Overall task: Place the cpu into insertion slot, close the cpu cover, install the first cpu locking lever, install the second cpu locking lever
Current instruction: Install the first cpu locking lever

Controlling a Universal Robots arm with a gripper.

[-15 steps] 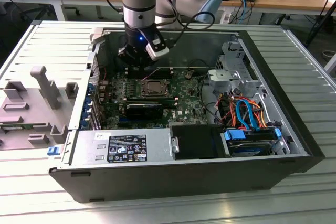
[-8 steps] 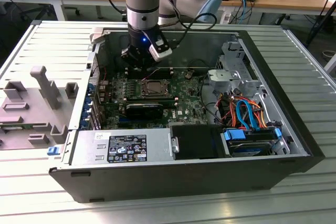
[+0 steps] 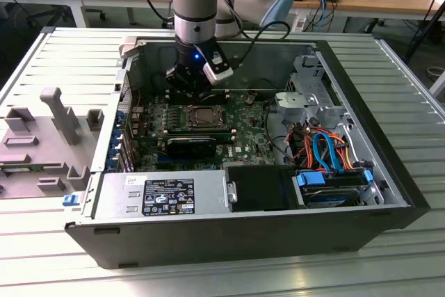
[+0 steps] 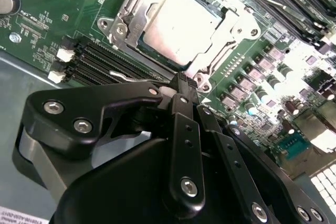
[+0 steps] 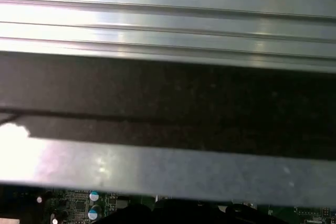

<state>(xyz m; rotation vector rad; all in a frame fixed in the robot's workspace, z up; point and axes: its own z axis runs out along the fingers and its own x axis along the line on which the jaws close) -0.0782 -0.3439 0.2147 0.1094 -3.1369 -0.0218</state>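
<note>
The cpu (image 4: 181, 24) lies flat in the insertion slot (image 3: 204, 117), its silver-grey top showing through the window of the cpu cover (image 4: 231, 22). The cover is down over the chip. In the exterior view my gripper (image 3: 191, 83) hangs inside the open computer case, just behind the slot. In the second wrist view the gripper (image 4: 182, 81) is shut, its black fingertips (image 4: 185, 83) pressed together at the slot's near edge. A thin metal locking lever (image 4: 128, 75) runs along that edge right up to the tips. Whether the tips touch it I cannot tell.
Black memory slots (image 4: 97, 59) flank the socket. A long black card (image 3: 191, 145) sits in front of it, with a power supply (image 3: 163, 196) and a drive bay with coloured cables (image 3: 327, 154) nearer. The case walls (image 3: 389, 137) enclose the board. Grey fixtures (image 3: 52, 123) stand outside.
</note>
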